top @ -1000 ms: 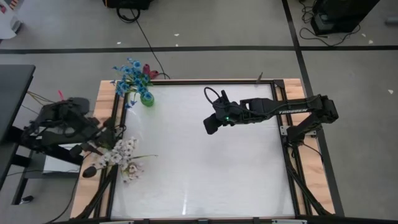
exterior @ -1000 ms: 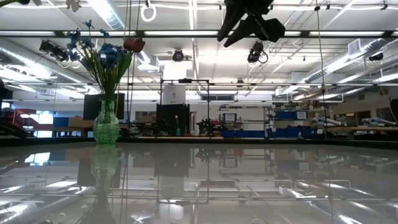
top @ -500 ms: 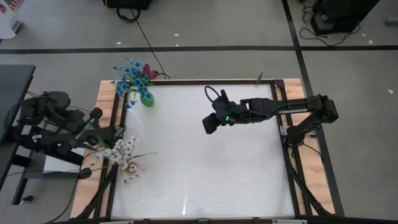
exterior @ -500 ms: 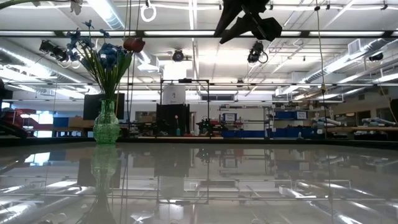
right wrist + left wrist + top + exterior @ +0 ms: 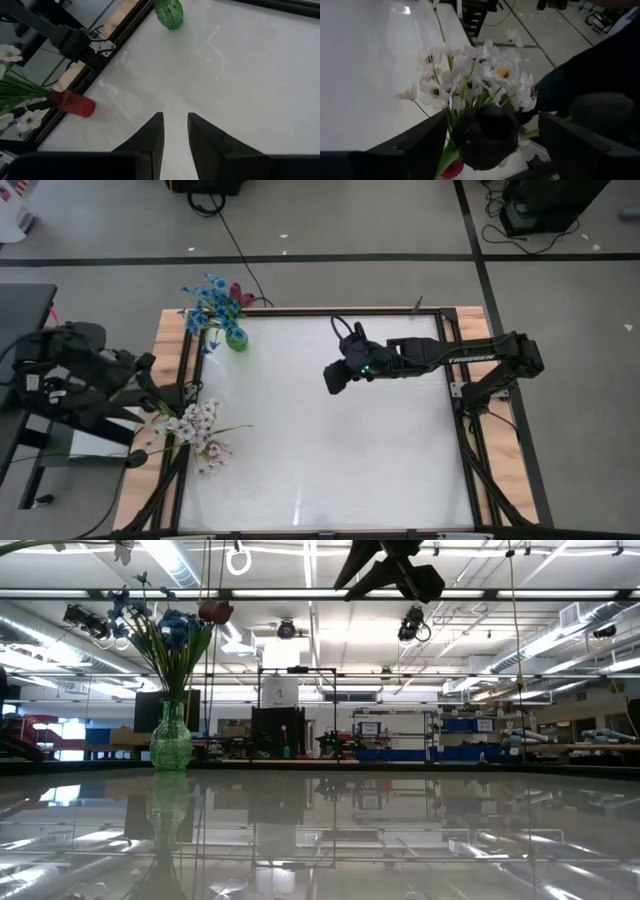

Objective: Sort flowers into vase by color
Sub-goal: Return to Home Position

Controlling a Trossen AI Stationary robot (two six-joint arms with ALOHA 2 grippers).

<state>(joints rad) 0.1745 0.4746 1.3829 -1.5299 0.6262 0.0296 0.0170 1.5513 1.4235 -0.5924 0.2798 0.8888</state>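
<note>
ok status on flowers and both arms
Left pincer open at table edge, facing white flowers and a dark head. Right pincer empty, narrowly open, above mid-table. Blue flowers in green vase. Nothing in the way.

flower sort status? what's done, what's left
Done: blue flowers stand in the green vase at the far-left corner; white flowers and a dark tulip sit in the red vase at the left edge. In hand: nothing; left end effector open by the red vase, right end effector open, empty, over the table. Left: no loose flowers show; likely only parking the arms.
</note>
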